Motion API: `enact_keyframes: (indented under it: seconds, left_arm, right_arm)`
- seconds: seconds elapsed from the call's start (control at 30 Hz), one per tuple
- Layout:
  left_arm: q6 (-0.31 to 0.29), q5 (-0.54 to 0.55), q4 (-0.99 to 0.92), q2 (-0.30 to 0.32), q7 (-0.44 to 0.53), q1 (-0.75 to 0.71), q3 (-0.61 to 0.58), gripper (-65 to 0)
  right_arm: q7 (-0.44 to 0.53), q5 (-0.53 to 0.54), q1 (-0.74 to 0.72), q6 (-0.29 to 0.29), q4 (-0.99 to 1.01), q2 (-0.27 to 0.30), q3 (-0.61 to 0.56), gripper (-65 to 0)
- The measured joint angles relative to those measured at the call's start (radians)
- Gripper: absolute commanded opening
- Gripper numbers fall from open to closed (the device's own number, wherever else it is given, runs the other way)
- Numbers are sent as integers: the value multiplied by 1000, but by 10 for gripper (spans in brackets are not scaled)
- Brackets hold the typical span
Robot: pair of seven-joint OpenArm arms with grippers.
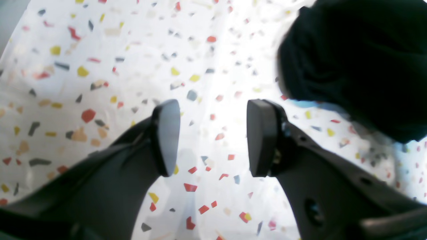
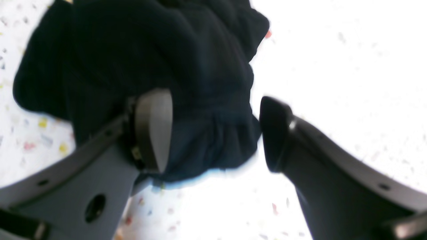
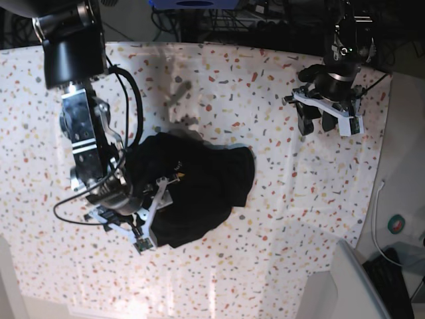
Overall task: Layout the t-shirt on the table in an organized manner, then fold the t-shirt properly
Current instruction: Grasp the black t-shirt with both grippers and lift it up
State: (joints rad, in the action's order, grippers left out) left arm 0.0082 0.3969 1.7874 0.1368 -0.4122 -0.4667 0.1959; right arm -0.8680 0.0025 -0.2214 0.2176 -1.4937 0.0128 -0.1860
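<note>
The black t-shirt point(image 3: 199, 183) lies crumpled in a heap near the middle of the speckled table point(image 3: 285, 212). My right gripper point(image 3: 136, 222) hangs at the heap's lower-left edge. In the right wrist view the right gripper point(image 2: 215, 133) is open, its fingers wide apart with a bunched fold of the t-shirt point(image 2: 186, 66) lying between and under them. My left gripper point(image 3: 317, 125) hovers far off at the table's upper right. In the left wrist view the left gripper point(image 1: 213, 136) is open over bare table point(image 1: 100, 66), with the t-shirt point(image 1: 360, 60) beyond its right finger.
The table's right edge runs close to the left arm. Beyond it a white cable point(image 3: 377, 222) hangs, near a teal round object point(image 3: 397, 224) and a grey bin corner point(image 3: 345, 286). Dark equipment and cables line the far edge.
</note>
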Motion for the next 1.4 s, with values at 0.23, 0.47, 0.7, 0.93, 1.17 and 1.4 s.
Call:
enact_keyframes:
  seconds: [0.23, 0.47, 0.7, 0.93, 1.17, 1.4]
  left_arm:
    - [-1, 0, -76, 23, -5, 8, -1, -344]
    - [-5, -2, -127, 81, 0, 53, -9, -346]
    - [-1, 0, -162, 86, 3, 89, -9, -374]
    - [7, -4, -303, 70, 0, 188, -36, -650]
    - [-1, 1, -376, 62, 4, 300, -253, -650]
    - [-1, -3, -505, 16, 5, 462, -453, -650]
  right_arm:
    - [106, -4, -140, 30, 216, -36, -4, -248]
    - [195, -8, -185, 71, 428, -110, -6, -288]
    - [177, -4, -32, 78, 199, -106, -4, -650]
    - [159, -8, 266, 79, -87, -96, -4, -650]
    - [162, -13, 402, 79, -224, -92, 1, -650]
    - [155, -12, 374, 77, -325, -35, 5, -650]
